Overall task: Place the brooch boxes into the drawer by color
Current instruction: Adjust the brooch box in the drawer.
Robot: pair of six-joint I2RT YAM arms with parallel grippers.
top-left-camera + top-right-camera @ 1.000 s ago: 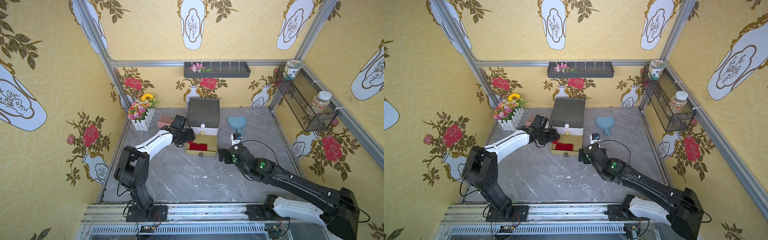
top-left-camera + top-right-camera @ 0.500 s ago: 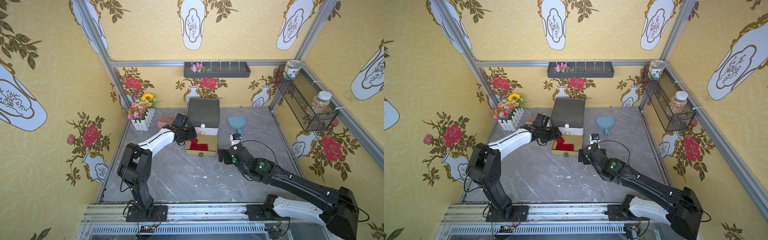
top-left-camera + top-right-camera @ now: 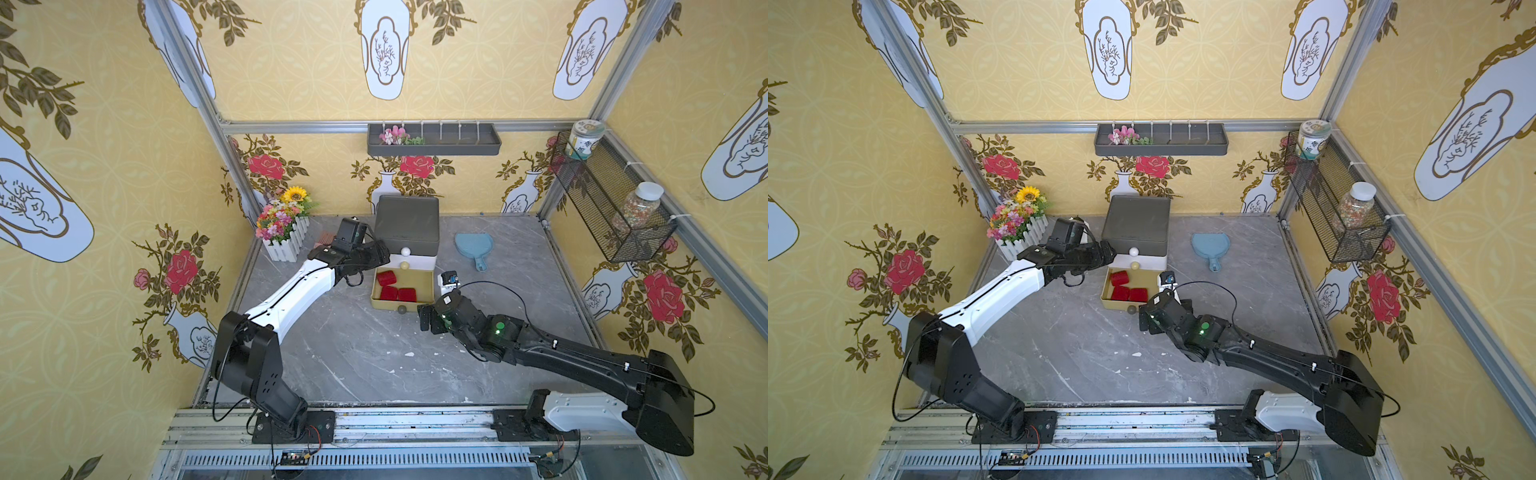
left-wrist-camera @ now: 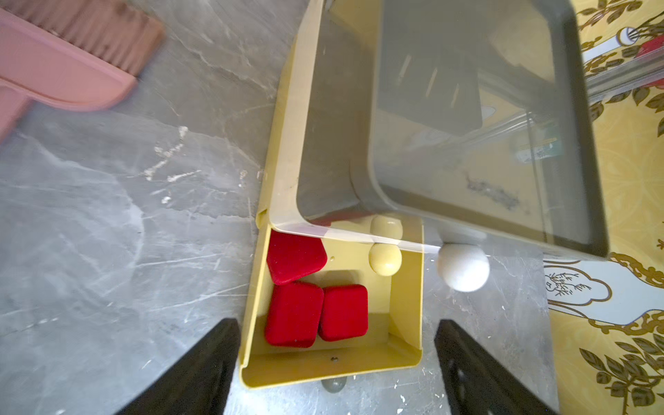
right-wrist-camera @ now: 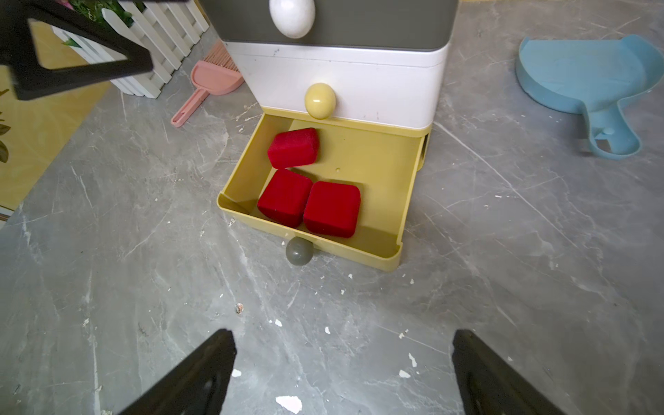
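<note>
Brooch boxes [image 5: 332,208], three red velvety rounded squares, are being seen lying close together inside the pulled-out olive-yellow bottom tier of the drawer [image 5: 359,82], while the left gripper [image 4: 335,323] and right gripper [image 5: 344,332] are being held with jaws spread apart, empty.

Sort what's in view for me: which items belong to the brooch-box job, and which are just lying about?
Job: three red brooch boxes, the open olive-yellow drawer holding them, the drawer chest.
Lying about: pink brush, blue dustpan, flower pot, wall tray, wire basket with jars.
</note>
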